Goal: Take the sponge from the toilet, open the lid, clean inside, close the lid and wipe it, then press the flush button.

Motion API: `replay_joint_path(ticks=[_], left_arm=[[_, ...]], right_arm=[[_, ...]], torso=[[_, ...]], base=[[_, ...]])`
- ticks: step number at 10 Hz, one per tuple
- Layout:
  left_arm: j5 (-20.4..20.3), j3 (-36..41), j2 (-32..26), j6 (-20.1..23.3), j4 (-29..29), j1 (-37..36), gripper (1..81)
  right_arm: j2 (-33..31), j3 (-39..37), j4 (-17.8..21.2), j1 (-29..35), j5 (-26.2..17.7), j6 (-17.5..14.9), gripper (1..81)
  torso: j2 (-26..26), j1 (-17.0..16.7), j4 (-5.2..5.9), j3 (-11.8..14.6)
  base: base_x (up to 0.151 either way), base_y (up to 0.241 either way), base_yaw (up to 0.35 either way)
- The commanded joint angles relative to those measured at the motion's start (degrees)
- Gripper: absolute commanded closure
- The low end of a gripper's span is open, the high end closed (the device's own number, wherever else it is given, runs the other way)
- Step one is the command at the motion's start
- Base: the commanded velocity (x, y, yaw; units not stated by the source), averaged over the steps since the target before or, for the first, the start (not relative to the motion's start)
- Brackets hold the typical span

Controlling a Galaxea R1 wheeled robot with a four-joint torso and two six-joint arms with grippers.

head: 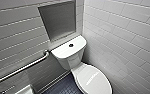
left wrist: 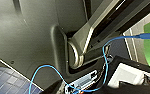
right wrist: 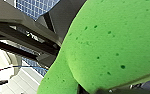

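I could not tell the state of my left claw [left wrist: 133, 89]. My right claw [right wrist: 101, 91] was pinched on the sponge [right wrist: 111, 45], which bulged green right against that wrist camera. In the head view, a steel grab bar [head: 23, 67] ran along the grey tiled wall, then a recessed niche [head: 58, 20]. Next came the tank cover [head: 77, 47] with its flush button [head: 71, 45], and the lid [head: 93, 80] lay shut over dark blue floor tiles [head: 63, 87].

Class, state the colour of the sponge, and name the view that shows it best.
The sponge is bright green with darker green flecks; the right wrist view shows it best.
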Motion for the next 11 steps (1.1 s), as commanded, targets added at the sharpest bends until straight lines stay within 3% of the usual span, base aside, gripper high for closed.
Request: replay_joint_path(ticks=[1, 4, 7, 8, 11], left_arm=[[4.06, -0.68, 1.05, 0.98, 0.89, 1.71, 1.0], [4.32, -1.82, 2.38, 0.98, 1.24, 1.80, 1.0], [4.50, -3.23, 4.22, 0.98, 1.42, 1.88, 1.0], [4.50, -3.75, 4.66, 0.98, 1.42, 1.89, 1.0], [4.50, -3.76, 4.84, 0.98, 1.33, 1.97, 1.0]], right_arm=[[-14.08, 17.05, -2.14, 2.05, -0.26, 0.79, 81.1], [-23.73, 28.73, -1.43, 10.22, -2.88, 0.79, 81.1], [-26.38, 33.14, -0.29, 22.70, -11.59, 1.15, 81.1], [-26.30, 33.84, 0.06, 26.37, -14.21, 1.15, 81.1], [-26.82, 34.71, 3.04, 36.59, -20.45, 1.23, 81.1]], torso=[[0.00, 0.00, 0.00, 0.00], [0.00, 0.00, 0.00, 0.00], [0.00, 0.00, 0.00, 0.00], [-5.73, 3.69, 0.00, 0.00], [-8.57, 5.39, 0.00, 0.00]], base=[[0.000, 0.000, 0.000], [0.000, 0.000, 0.000], [0.000, 0.000, 0.000], [0.000, 0.000, 0.000], [0.000, 0.000, 0.000]])
